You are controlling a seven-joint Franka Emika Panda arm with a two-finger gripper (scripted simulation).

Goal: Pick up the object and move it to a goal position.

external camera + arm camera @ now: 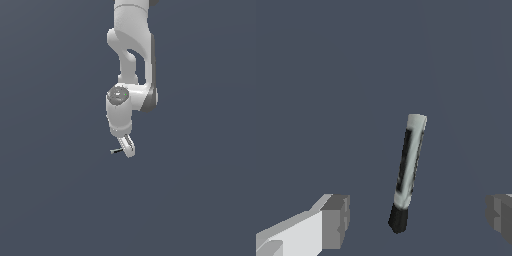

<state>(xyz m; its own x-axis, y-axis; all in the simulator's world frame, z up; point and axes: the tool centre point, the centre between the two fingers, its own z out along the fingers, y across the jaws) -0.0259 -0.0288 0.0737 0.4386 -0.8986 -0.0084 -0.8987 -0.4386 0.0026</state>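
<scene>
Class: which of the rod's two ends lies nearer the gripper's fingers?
The black end, lying between the open fingers; the pale grey end points away from them.

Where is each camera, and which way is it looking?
Exterior view: sits off the arm, facing the white arm hanging over a plain grey surface; the gripper is low beside the tiny rod.
Wrist view: rides on the wrist, looking along the gripper at the rod; only two grey fingertips show, set wide apart with the rod between, untouched.
Shared: the rod, the gripper and the grey surface.
</scene>
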